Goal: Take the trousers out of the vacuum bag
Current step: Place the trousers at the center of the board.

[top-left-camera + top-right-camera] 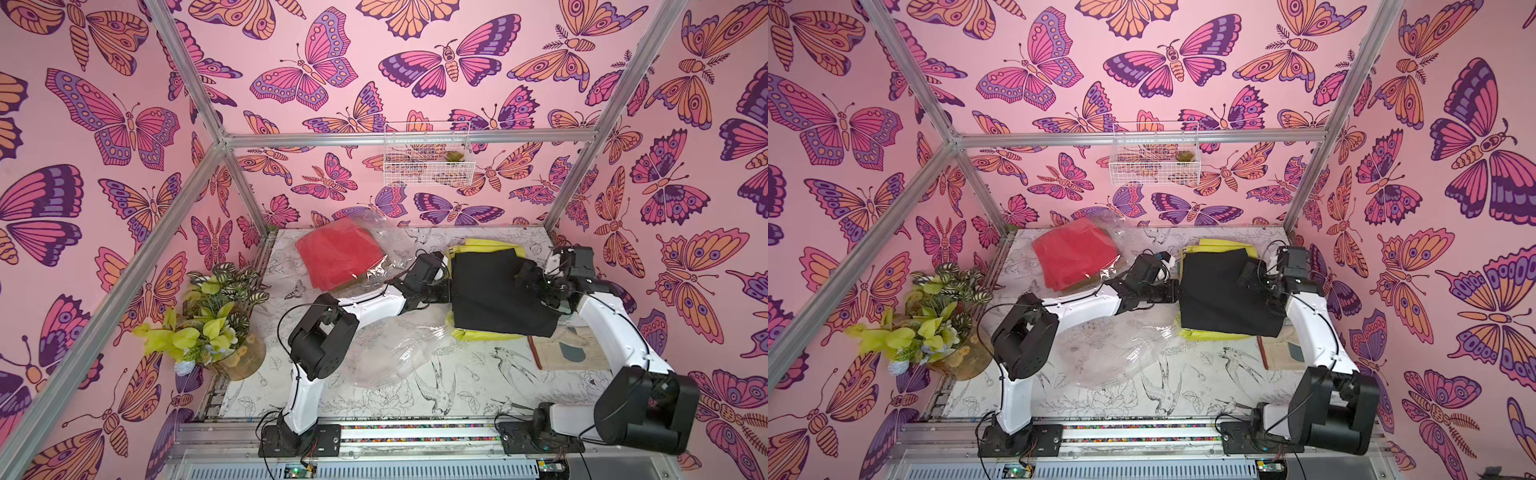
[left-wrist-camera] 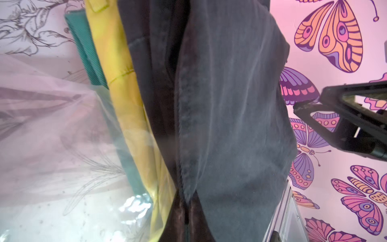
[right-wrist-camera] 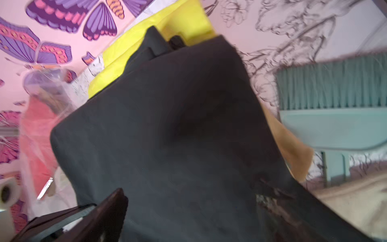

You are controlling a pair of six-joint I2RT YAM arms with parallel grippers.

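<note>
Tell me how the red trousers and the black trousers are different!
The red trousers lie partly under the clear bag; the black trousers are out of it, stacked on yellow trousers. No pincer touches the red ones; the left pincer is shut on the black ones' edge, and the open right pincer is right by them. Both are folded plain cloth.

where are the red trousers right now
In both top views the red trousers lie at the far left of the table, partly under the vacuum bag.
</note>
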